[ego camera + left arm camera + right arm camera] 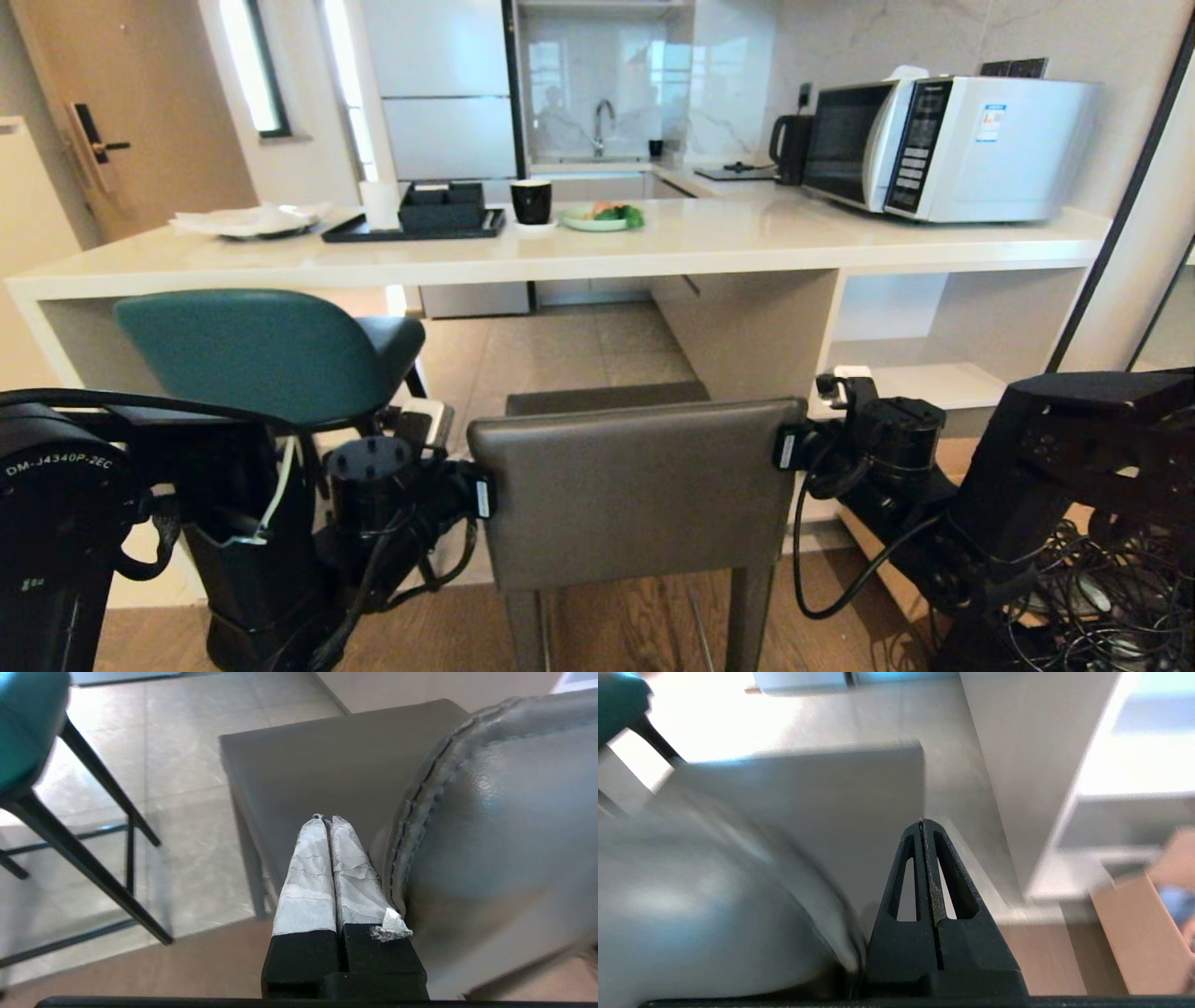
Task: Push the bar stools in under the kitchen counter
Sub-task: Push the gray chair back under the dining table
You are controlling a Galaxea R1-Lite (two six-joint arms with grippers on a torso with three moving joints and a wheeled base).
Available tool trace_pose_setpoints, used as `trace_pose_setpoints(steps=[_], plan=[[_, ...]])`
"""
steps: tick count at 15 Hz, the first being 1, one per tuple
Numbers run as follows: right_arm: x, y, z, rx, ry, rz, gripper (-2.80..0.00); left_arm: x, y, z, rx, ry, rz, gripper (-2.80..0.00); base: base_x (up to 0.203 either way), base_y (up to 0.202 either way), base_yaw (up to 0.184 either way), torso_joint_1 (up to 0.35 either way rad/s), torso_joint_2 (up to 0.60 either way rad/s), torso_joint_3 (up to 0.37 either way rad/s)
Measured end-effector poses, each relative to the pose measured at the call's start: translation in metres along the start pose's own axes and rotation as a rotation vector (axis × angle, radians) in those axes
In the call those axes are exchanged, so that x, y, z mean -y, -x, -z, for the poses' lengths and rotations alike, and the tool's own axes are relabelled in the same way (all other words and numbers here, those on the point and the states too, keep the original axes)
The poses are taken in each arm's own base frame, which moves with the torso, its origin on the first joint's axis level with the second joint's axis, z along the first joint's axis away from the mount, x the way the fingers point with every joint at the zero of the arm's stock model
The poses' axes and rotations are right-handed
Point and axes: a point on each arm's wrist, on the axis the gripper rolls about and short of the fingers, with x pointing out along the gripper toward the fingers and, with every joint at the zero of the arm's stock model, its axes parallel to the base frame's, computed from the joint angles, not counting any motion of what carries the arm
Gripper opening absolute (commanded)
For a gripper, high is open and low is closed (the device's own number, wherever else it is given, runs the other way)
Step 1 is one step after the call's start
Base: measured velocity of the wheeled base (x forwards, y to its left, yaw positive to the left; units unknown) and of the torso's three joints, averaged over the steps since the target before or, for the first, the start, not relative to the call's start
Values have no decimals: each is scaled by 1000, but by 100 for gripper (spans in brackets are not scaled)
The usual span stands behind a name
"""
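Grey padded back of the grey stool fills the near centre of the head view, square to the robot, w/ its seat pointing away toward the kitchen counter. Left gripper sits at the left edge of that back, right gripper at the right edge; both w/ fingers pressed together, holding nothing. Each wrist view shows the closed tips reaching past the backrest's rounded edge, just beside it, over the seat. Whether they press on the upholstery can't be told for sure; left looks to be touching at its base.

Key relation: the stool lies directly between the two grippers, and the open gap under the slab is straight ahead, far side. Stool still stands near the robot, seat not yet under the counter, so prob. the push is under way but far from done. Both arms are about equally near; the push needs to go forward and even on both sides, else the stool may twist toward the counter's inner panel on the right.

Teal stool stands far-left of the grey one, closer to the counter, its back still outside the edge. Thin black legs show near the left gripper, apart from it. Drift left risks clipping them.
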Motion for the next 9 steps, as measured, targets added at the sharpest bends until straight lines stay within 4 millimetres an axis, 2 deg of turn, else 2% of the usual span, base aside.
trace_pose_setpoints(steps=[4, 9], plan=[[-1, 0, -4, 13, 11, -5, -280, -14, -19, -1, 31, -45, -39, -280, 0, 0, 0, 0, 0, 0], [1, -1, -1, 6, 12, 0, -280, -7, -20, 7, 13, -52, -32, -280, 0, 0, 0, 0, 0, 0]])
